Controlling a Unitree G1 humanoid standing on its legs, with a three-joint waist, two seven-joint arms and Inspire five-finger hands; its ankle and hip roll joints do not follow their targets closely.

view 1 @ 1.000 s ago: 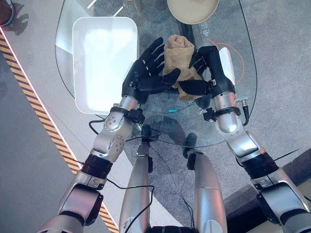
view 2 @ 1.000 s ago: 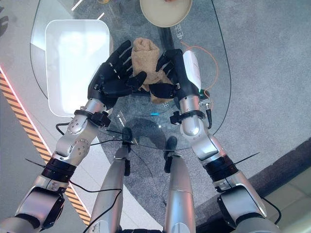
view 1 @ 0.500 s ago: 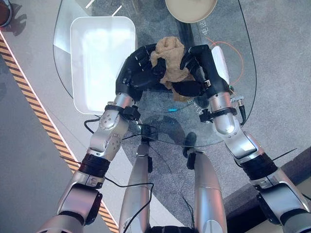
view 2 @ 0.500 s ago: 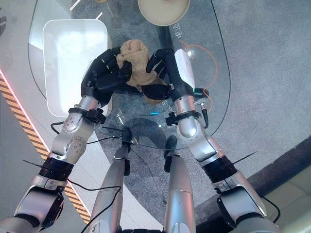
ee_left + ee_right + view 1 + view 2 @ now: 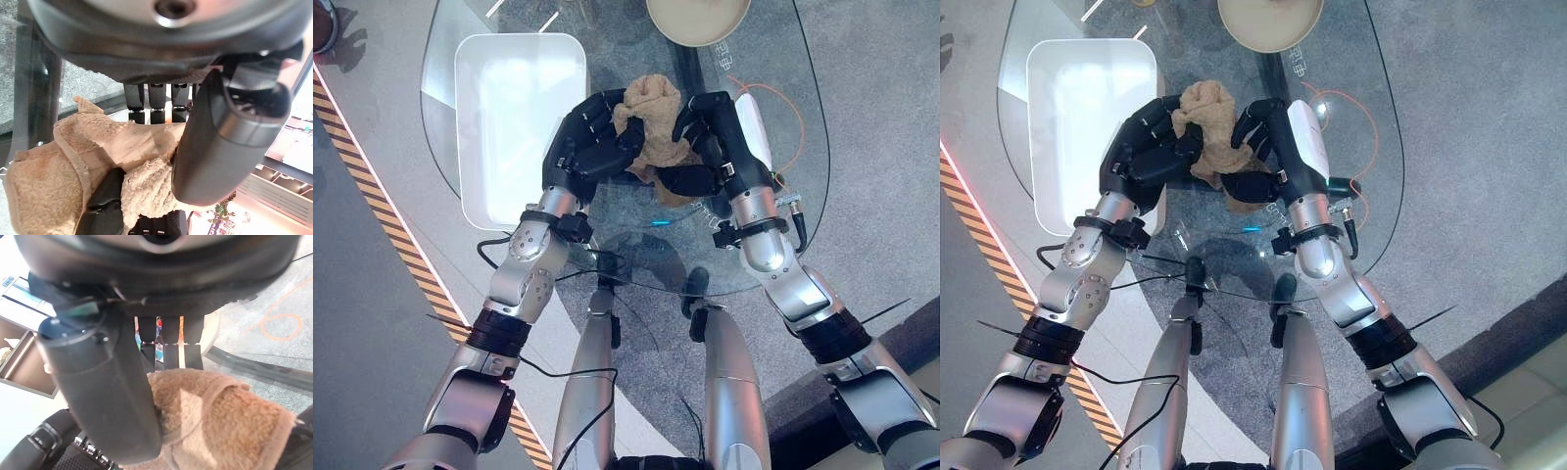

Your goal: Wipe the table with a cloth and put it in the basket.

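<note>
Items I log from the head views and both wrist views:

1. Cloth (image 5: pixel 649 122): tan terry, bunched into a lump, upper centre of the frame, over the glass table. It sits between my two hands and is held from both sides; its top pokes up above the fingers, and a lower fold hangs toward the frame's centre.

2. Left hand (image 5: pixel 590 142): left of the cloth, palm turned toward it. Fingers curled into the cloth's left side, thumb pressed against the fabric, as I see in its wrist view (image 5: pixel 215 142). Gripping the cloth.

3. Right hand (image 5: pixel 710 137): right of the cloth, white cover along its outer edge. Fingers bent over the cloth's upper right, thumb over the lower fold; its wrist view (image 5: pixel 105 396) shows the thumb lying against the terry. Gripping the cloth.

4. Table (image 5: pixel 773 235): clear glass, rounded outline, grey speckled floor visible through it. I cannot tell whether the cloth's underside touches the glass.

5. Basket (image 5: pixel 519 122): white, rectangular with rounded corners, upper left of the frame, just beside the left hand's back.

6. Bowl (image 5: pixel 697 20): beige, round, top centre edge, cut off by the frame, apart from the cloth.

7. Orange loop (image 5: pixel 783 117): thin ring, right of the right hand.
</note>
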